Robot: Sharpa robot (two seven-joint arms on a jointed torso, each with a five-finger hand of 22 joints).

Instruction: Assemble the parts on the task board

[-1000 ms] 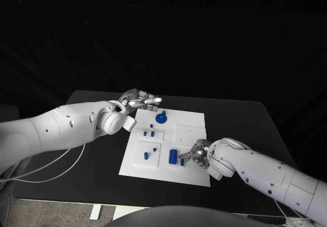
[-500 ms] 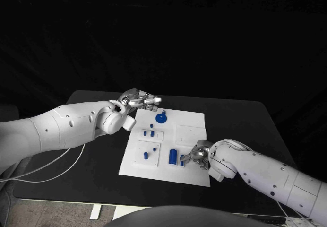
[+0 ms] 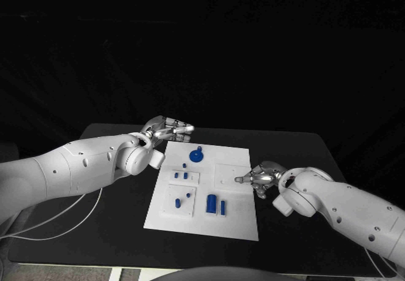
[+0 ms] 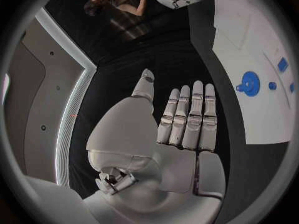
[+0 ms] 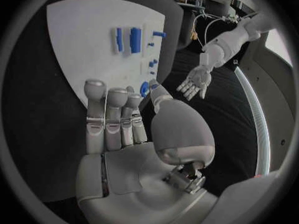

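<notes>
the white rectangular task board lies mid-table on the black table, small blue plastic parts on it. the silver left hand at its far left corner is flat, fingers extended, and the silver right hand at its right edge has its fingers partly curled, both holding nothing.

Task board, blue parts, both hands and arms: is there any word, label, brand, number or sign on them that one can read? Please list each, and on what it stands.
None can be read.
task board: plain white, no print visible.
blue parts: no marks visible.
left hand and right hand: bare silver and white surfaces, no lettering.
</notes>
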